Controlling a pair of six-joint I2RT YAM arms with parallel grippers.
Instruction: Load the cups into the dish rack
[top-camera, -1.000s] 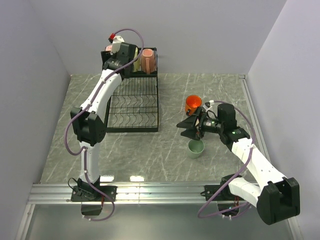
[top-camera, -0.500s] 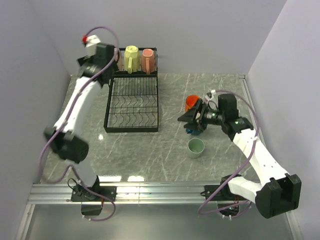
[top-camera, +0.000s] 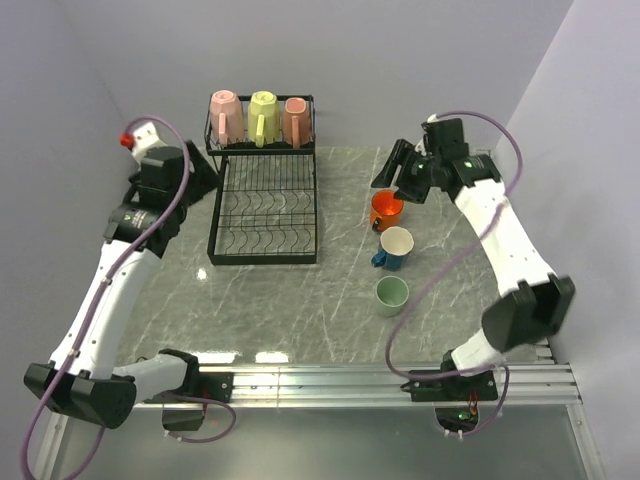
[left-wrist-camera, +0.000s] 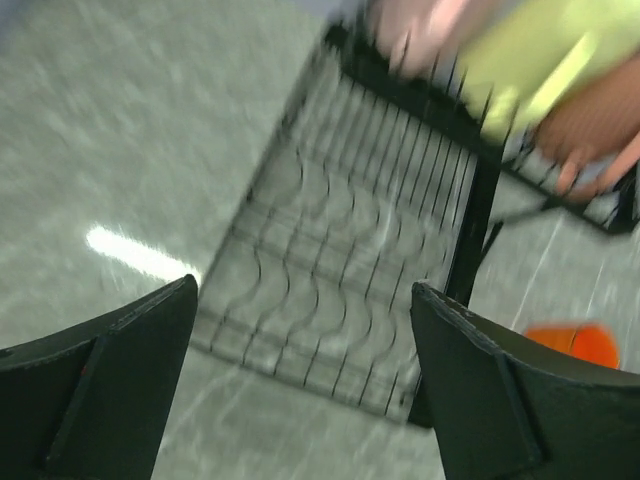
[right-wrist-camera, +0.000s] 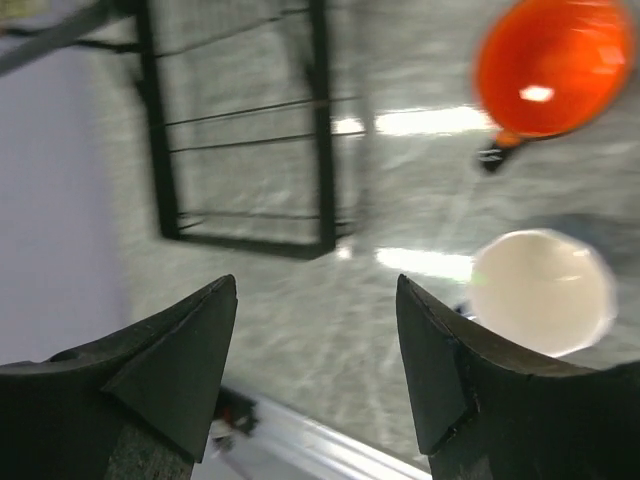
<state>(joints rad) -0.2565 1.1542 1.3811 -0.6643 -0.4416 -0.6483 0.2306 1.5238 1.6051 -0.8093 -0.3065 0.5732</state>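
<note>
Three cups racked, three loose on the veined grey table (top-camera: 300, 310); both grippers gape empty.
Wrist views are smeared. The left gripper (left-wrist-camera: 303, 300) faces the black wire dish rack (top-camera: 265, 215); its upper basket holds two pink cups (top-camera: 223, 115) flanking a yellow cup (top-camera: 262, 115), seemingly upturned. The right gripper (right-wrist-camera: 315, 290) overlooks the glossy orange cup (right-wrist-camera: 550, 65) and white-lined blue cup (right-wrist-camera: 540, 290), with the green cup (top-camera: 392, 295) nearby.

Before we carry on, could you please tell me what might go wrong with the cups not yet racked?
1. The orange cup and blue cup stand nearly touching, with the green cup close by. The open right claw going for one could topple a neighbour.
2. The upper basket of the dish rack looks full with three cups, so forcing another in could dislodge them.
</note>
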